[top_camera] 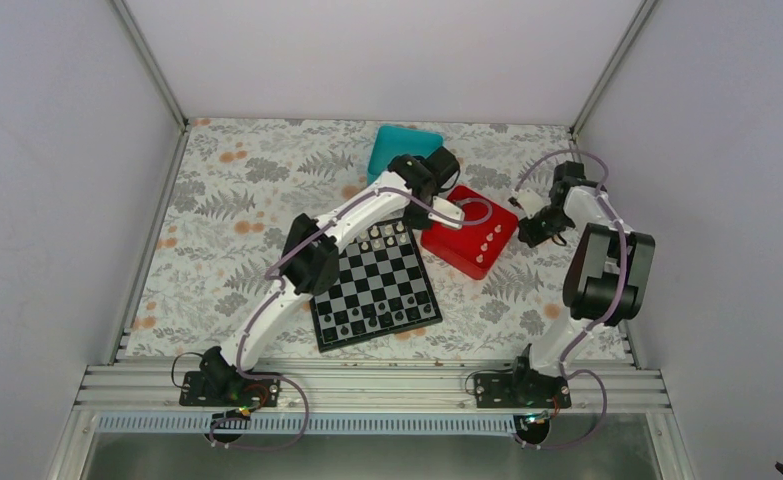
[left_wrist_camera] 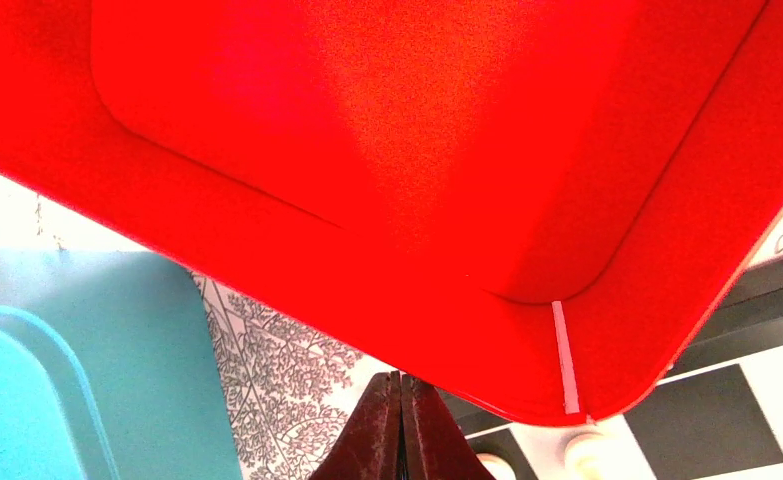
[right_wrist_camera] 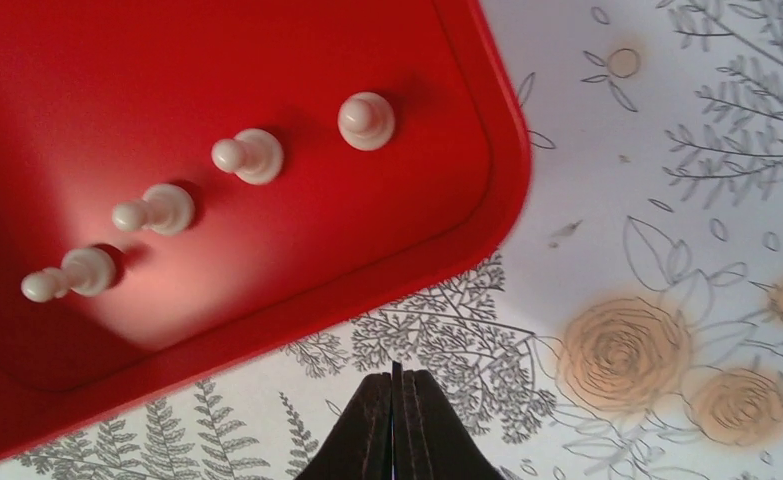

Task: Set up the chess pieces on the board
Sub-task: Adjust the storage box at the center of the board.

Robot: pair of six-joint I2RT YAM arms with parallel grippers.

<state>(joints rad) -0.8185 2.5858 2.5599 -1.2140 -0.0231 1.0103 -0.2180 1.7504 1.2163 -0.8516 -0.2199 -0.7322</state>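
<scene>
The left hand (left_wrist_camera: 402, 420) is closed, empty, beside the red tray (left_wrist_camera: 417, 150). The right hand (right_wrist_camera: 395, 415) is closed, empty, above the bench (right_wrist_camera: 607, 170). Four white pawns (right_wrist_camera: 252, 156) sit in the tray, along its right side; the board (top_camera: 379, 285) lies centre-frame.

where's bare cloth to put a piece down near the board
Widest: the cloth left of the board. Smaller: between board, tray and right arm's base. Crowded where board, tray and teal box meet, under the left arm; the right pincer sits beside the tray's right edge.

Left arm (top_camera: 352, 222) overhangs the board (top_camera: 399, 292); red tray (top_camera: 457, 252) crowds its corner
</scene>
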